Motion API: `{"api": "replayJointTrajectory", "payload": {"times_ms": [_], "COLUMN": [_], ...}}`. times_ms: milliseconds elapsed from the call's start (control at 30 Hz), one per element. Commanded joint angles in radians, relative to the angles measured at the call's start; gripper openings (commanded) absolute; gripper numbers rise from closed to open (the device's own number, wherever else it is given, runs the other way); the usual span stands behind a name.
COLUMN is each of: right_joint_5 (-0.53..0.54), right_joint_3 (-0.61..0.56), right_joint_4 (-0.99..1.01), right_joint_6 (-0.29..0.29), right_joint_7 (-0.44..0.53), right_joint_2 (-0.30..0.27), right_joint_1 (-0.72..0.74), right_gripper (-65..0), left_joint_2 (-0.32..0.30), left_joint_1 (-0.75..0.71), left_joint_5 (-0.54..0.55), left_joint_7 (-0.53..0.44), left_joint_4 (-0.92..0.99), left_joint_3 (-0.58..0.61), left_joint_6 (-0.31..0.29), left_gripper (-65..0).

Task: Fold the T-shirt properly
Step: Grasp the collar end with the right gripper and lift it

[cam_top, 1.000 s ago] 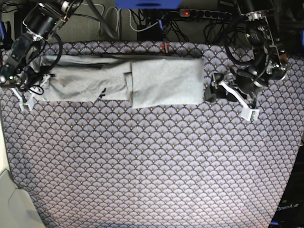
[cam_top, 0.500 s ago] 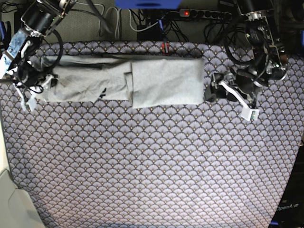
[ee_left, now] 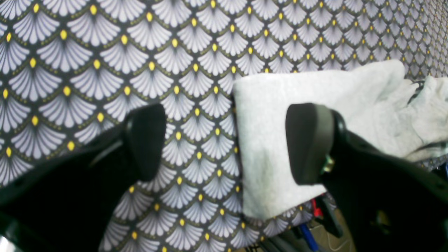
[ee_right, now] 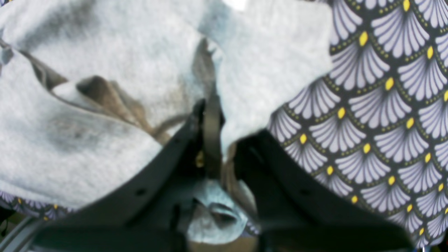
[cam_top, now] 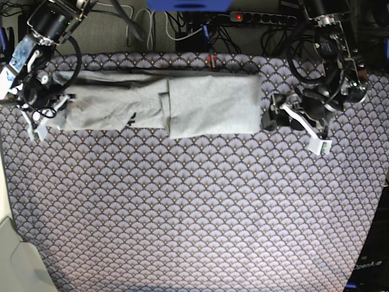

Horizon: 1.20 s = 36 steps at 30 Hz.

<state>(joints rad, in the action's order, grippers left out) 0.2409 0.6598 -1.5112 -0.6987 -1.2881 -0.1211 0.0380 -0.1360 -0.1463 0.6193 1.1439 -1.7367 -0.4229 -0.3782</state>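
- Where the T-shirt (cam_top: 164, 106) is seen from the base view, it is laid as a long folded strip across the far part of the table (cam_top: 194, 213), which is covered by a tablecloth (cam_top: 182, 201) printed with a fan-scale pattern.
- The right half of the strip is shown as a smooth, flat rectangle, while the left half is more creased, with one layer overlapped by another near the middle.
- The right end effector (ee_right: 224, 154) is seen at the strip's left end in the base view, and in the right wrist view its jaws are clenched on a pinch of grey cloth that is drawn up between them.
- Around that pinch the fabric is bunched into folds, and patterned cloth is exposed just beside it.
- The left end effector (ee_left: 224, 143) is held released, with its two dark fingers (ee_left: 147, 140) set wide apart just off the strip's other end.
- In the left wrist view one finger is seen above bare tablecloth and the other in front of the shirt's short edge; the cloth is not touched by that finger.
- The shirt's edge there is laid flat, and its corner is shown squared off.
- Cables and a power strip (cam_top: 261, 18) are seen beyond the table's far edge.
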Motion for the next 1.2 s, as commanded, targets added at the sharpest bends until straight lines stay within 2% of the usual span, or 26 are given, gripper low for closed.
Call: {"api": "replayJointTrajectory", "payload": {"times_ms": [0, 133, 300, 433, 667, 833, 1067, 1167], "right_joint_5": [0.001, 0.002, 0.062, 0.062, 0.062, 0.062, 0.061, 0.061], "right_joint_3": [0.001, 0.001, -0.007, -0.011, -0.173, -0.231, -0.249, -0.292], "right_joint_4": [-0.027, -0.131, -0.249, -0.300, -0.302, -0.317, -0.395, -0.395], "right_joint_6": [0.001, 0.001, 0.001, 0.001, 0.001, 0.001, 0.001, 0.001], "right_joint_7": [-0.028, -0.060, -0.108, -0.108, -0.107, -0.108, -0.108, -0.108], "right_joint_2": [-0.013, -0.007, 0.022, 0.071, 0.111, 0.136, 0.200, 0.217], "right_joint_1": [0.012, 0.007, -0.019, -0.040, -0.088, -0.085, -0.080, -0.083], "right_gripper": [-65.0, -65.0, -65.0, -65.0, -65.0, -65.0, -65.0, -65.0], "left_joint_2": [-0.011, -0.017, -0.018, -0.018, -0.020, -0.047, -0.049, -0.047], "left_joint_1": [0.011, 0.011, 0.009, 0.009, 0.009, -0.009, -0.014, -0.014], "left_joint_5": [0.018, 0.018, 0.018, 0.018, 0.024, 0.027, 0.027, 0.027], "left_joint_7": [-0.017, -0.017, -0.009, -0.008, -0.008, -0.008, -0.008, -0.008], "left_joint_4": [-0.016, -0.016, -0.018, -0.018, -0.018, -0.019, -0.021, -0.027], "left_joint_3": [-0.003, -0.004, -0.035, -0.077, -0.136, -0.138, -0.138, -0.138], "left_joint_6": [-0.002, -0.002, 0.000, -0.003, -0.005, -0.005, -0.005, -0.005], "left_gripper": [-12.8, -12.8, -12.8, -12.8, -12.8, -12.8, -12.8, -12.8]}}
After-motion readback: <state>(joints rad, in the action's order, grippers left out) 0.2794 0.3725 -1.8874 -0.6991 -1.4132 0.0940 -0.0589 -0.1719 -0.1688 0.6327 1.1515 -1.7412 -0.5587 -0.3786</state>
